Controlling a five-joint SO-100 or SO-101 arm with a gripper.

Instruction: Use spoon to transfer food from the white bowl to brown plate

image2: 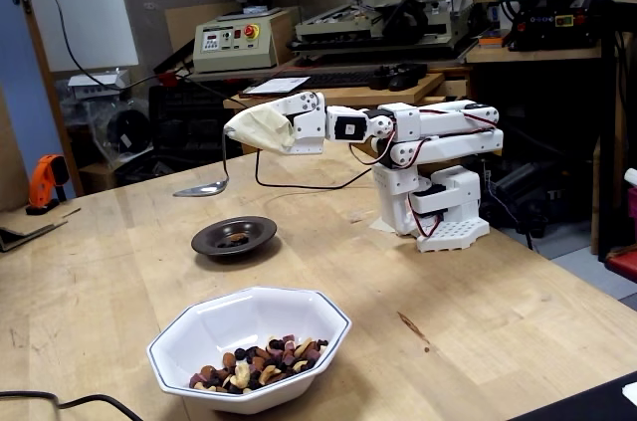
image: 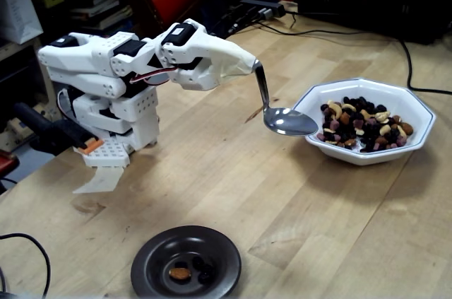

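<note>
The white arm stretches out level over the wooden table, and its gripper is shut on the top of the spoon handle. The fingers are wrapped in a pale cover, so their own edges cannot be made out, but the handle comes straight out of the tip and hangs down from it. The spoon's oval bowl sits below and ahead of the fingers, held in the air, its hollow facing up and looking empty in a fixed view.

In that view the spoon bowl hangs just beside the near rim of the white bowl; whether it touches the rim cannot be told. The food — cashews, almonds and dark raisins — lies heaped in the bowl.

In the other fixed view the gripper and spoon appear raised above the table, with the brown plate below and a little nearer the camera, and the white bowl nearer still. The brown plate holds a few pieces — an almond and some dark bits — and stands well apart from the white bowl.
</note>
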